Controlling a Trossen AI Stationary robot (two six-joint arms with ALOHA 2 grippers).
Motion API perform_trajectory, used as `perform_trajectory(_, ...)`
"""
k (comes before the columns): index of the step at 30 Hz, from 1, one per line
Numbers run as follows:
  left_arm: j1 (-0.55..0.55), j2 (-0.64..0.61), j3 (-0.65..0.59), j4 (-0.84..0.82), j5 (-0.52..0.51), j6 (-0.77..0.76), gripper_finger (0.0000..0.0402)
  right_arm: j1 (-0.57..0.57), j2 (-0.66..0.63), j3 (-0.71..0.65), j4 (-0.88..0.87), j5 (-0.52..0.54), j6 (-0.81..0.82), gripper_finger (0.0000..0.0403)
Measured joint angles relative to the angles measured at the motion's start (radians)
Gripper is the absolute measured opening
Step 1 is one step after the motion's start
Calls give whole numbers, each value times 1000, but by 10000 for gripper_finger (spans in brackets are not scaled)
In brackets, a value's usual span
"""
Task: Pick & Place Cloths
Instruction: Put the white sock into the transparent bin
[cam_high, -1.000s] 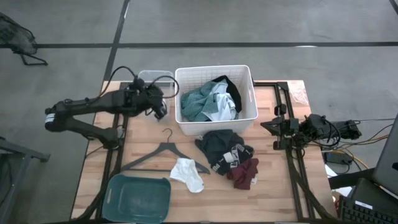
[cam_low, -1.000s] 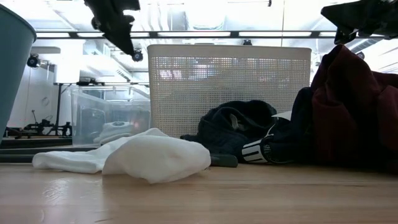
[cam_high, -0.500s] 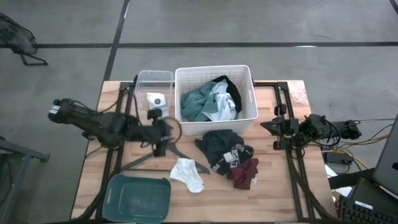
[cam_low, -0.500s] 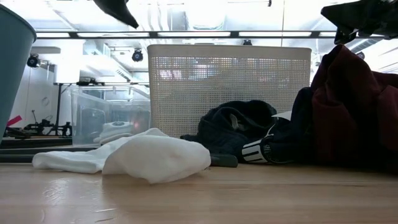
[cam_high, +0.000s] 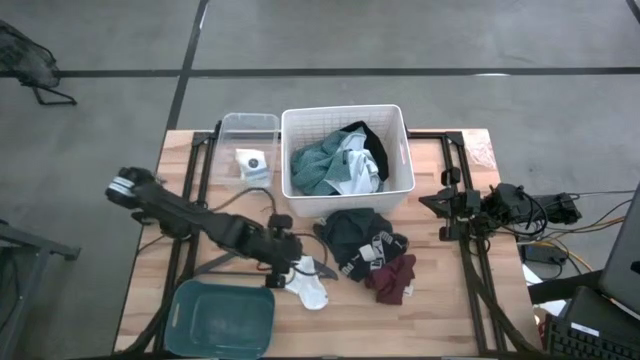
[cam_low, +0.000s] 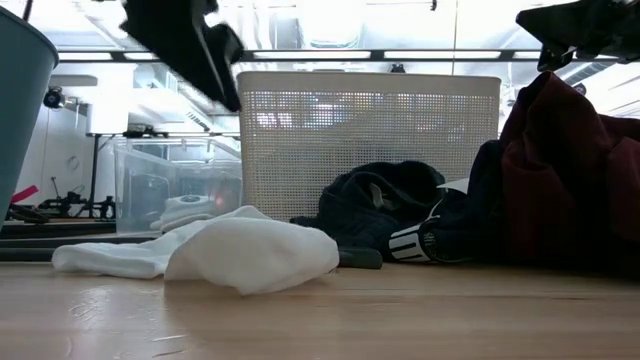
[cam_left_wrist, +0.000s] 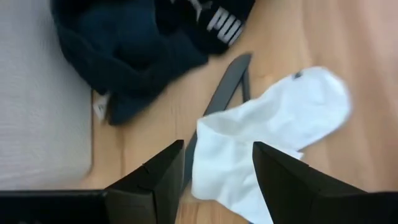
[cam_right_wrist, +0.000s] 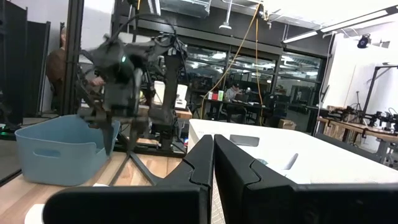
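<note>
Hovering over the white cloth (cam_left_wrist: 273, 134), left hand (cam_left_wrist: 217, 171) spread, right hand (cam_right_wrist: 213, 163) pressed together at table's edge.

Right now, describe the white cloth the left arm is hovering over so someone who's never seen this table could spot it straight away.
Start at the big white basket at the table's far edge. Come toward the near edge, past the black hanger, to the spot beside the teal tub. The white cloth lies there under the left gripper, its jaws open. It is the only white piece lying on the bare wood; its neighbours are black and maroon.
</note>
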Motion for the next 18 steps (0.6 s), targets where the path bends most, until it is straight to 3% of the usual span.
perform_trajectory(4,0,91,0,1,-14,-63,195,0,0,0,0,0,0,8)
perform_trajectory(18,-1,288,0,63,-7,-66,195,0,0,0,0,0,0,8)
